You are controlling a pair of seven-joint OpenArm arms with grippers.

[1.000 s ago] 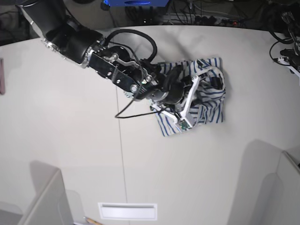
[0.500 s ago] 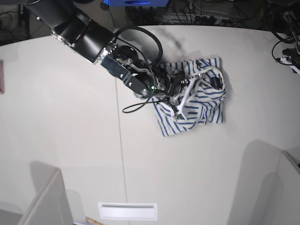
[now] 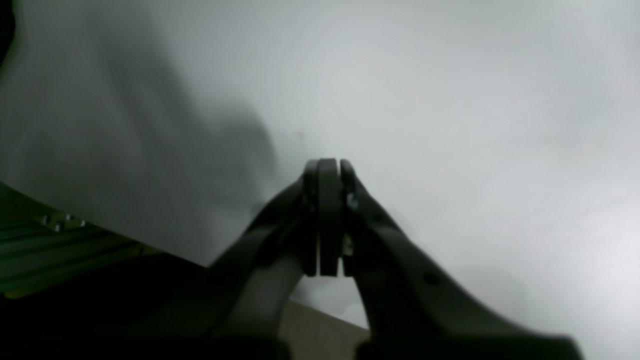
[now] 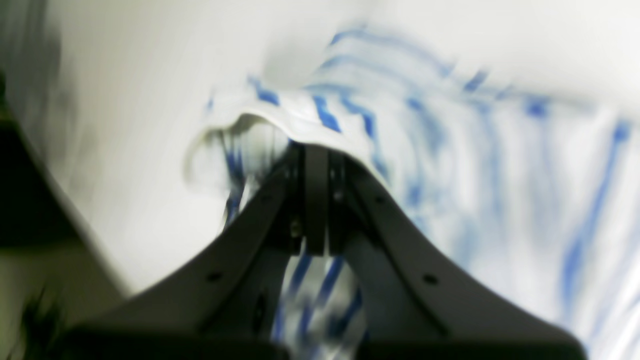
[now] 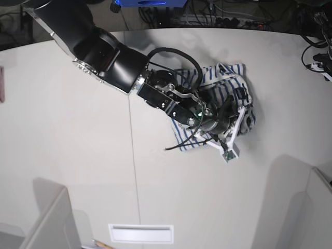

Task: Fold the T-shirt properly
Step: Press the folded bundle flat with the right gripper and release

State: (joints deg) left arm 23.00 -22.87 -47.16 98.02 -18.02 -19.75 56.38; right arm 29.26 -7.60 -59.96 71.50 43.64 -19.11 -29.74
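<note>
The right gripper (image 4: pixel 316 150), jaws clenched on a raised fold of the striped T-shirt (image 5: pixel 228 85), sits directly over it, while the left gripper (image 3: pixel 327 167), clenched empty, hangs over bare table (image 3: pixel 450 100).

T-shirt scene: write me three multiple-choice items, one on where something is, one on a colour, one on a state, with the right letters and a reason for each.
1. Which arm reaches over the T-shirt?
A. the right arm
B. the left arm
C. neither arm

2. What colour are the T-shirt's stripes?
A. red
B. blue
C. green

3. How do the left gripper's jaws stand?
A. wide open
B. shut on the T-shirt
C. shut, with nothing between them

Key: 1 A, the base view shows the right gripper over the bunched cloth. 2 B, blue lines on white fabric. 3 C, in the left wrist view the jaws meet over the bare table.
</note>
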